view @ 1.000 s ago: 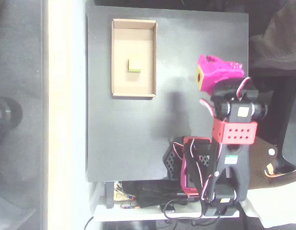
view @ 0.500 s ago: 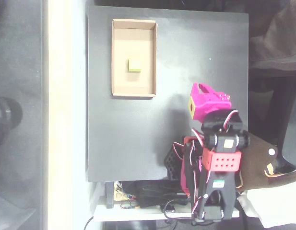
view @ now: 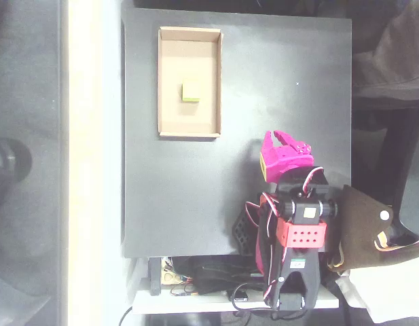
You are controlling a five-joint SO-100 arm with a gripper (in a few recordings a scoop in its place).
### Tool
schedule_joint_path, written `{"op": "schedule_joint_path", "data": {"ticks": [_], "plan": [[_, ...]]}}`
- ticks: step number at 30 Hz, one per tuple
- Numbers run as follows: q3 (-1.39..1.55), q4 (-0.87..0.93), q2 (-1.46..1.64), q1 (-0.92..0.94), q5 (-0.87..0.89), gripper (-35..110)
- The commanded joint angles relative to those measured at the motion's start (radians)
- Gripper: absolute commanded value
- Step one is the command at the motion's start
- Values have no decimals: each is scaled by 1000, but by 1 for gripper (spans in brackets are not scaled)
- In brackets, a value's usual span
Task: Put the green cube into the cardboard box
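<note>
Overhead view: magenta gripper sits folded back close over the red-and-black arm near the lower edge of the black table, holding nothing; fingers look slightly parted, but whether it is open or closed cannot be told for sure. Green cube lies well apart, up-left of the claw, resting on the floor of the cardboard box, roughly mid-box and clear of its walls.
</note>
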Motion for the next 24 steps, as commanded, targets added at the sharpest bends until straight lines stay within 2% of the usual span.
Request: {"op": "schedule_joint_path", "data": {"ticks": [1, 15, 24], "plan": [[58, -6, 55, 15, 6, 2], [176, 20, 75, 6, 5, 2], [178, 212, 75, 14, 6, 2]]}}
